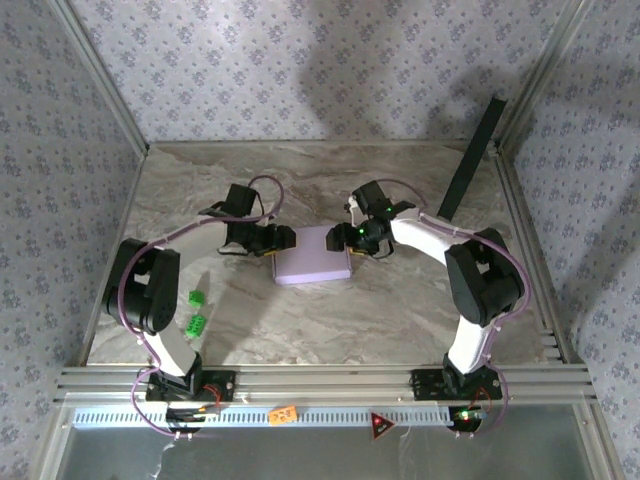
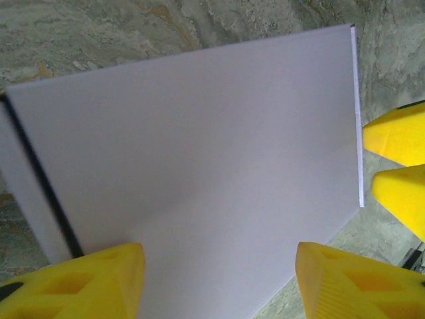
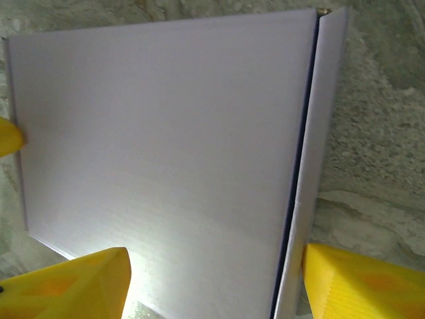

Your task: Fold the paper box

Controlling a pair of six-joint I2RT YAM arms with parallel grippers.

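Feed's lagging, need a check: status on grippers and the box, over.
Open: left gripper, right gripper, one at each end of paper box. Box folded, on table, both side seams gaping. Clear of it: green blocks, black panel.

The paper box lies mid-surface, the left gripper at its left end, the right gripper at its right end. Two blocks lie front-left of it; a panel leans back-right.
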